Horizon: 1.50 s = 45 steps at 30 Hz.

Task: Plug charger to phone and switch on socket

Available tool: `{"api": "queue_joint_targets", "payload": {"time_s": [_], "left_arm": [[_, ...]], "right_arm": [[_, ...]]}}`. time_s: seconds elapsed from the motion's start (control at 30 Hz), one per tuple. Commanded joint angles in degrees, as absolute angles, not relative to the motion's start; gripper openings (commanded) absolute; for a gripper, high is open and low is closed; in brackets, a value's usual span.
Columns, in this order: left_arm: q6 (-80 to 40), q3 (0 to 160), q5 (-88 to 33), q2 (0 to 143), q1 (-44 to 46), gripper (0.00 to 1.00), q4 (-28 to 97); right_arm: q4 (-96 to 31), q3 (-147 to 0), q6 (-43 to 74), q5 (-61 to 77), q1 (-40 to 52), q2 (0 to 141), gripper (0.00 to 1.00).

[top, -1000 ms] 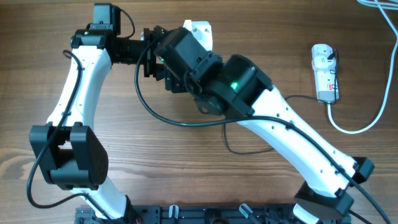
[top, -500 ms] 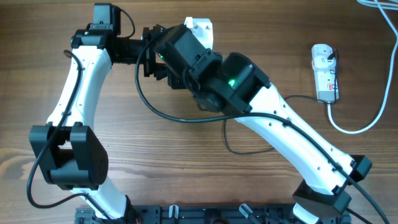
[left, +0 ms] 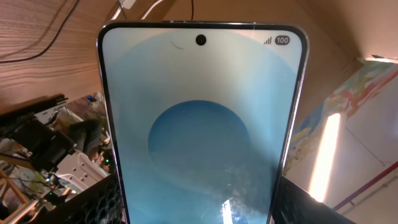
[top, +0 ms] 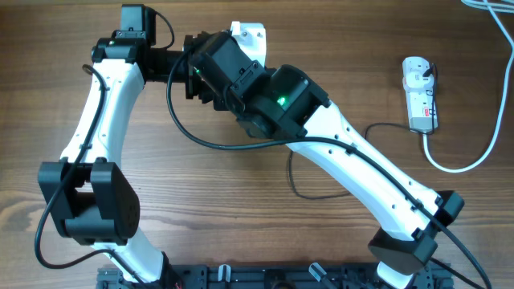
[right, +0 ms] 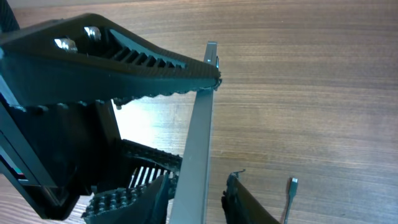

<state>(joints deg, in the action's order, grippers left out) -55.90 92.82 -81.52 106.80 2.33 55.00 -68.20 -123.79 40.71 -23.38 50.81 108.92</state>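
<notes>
Overhead: over the last second the right arm has swung toward the upper left of the frame, its wrist now pressed in against the left arm's wrist near top centre; the left arm has not shifted. The socket (top: 419, 95) sits unmoved at the right edge, well apart from both arms. Reading: the right arm is closing on the phone for the plug-in step, and the switch is not yet attended to. Left wrist view: the phone (left: 199, 124) fills the frame, upright, screen lit. The left gripper (left: 199, 208) has its jaws clamped on the phone's lower sides, holding it off the surface. Right wrist view: the phone shows edge-on as a thin grey bar. The right gripper (right: 186, 200) has its jaws apart, one on each side of that edge, with a gap showing on the right-hand side, so nothing is clamped. Hidden or unclear: the phone cannot be seen from overhead, buried under the two wrists. Its charging port is out of frame in both wrist views. Of the charger (top: 384, 125) only thin stretches show beside and below the right arm; a small metal tip at lower right of the right wrist view may be its connector, cannot confirm. Socket switch state too small to read.
</notes>
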Motion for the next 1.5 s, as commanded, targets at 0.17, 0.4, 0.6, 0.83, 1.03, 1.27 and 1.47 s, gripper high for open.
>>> {"api": "queue_joint_targets", "payload": {"time_s": [0.17,0.4,0.6,0.83,1.03,1.27,1.47], "left_arm": [[-56.2,93.0,-83.5,105.0,2.5,0.75,54.8],[-56.2,93.0,-83.5,105.0,2.5,0.75,54.8],[-56.2,93.0,-83.5,105.0,2.5,0.78,54.8],[-56.2,93.0,-82.6,105.0,2.5,1.0,54.8],[-56.2,93.0,-82.6,105.0,2.5,0.94,54.8],[-56.2,93.0,-82.6,105.0,2.5,0.87,54.8],[-56.2,93.0,-82.6,105.0,2.5,0.64,54.8]], "right_arm": [[-67.3,-124.0,40.5,-27.0,50.6,109.7,0.21],[-67.0,-124.0,40.7,-25.6,50.6,109.7,0.09],[-66.9,-124.0,42.0,-24.3,50.6,109.7,0.05],[-66.9,-124.0,64.3,-25.4,50.2,109.3,0.04],[-65.3,-124.0,93.9,-25.4,48.5,108.2,0.04],[-66.0,-124.0,112.9,-25.4,48.5,108.2,0.04],[-65.5,-124.0,116.0,-24.9,48.3,107.9,0.04]]}}
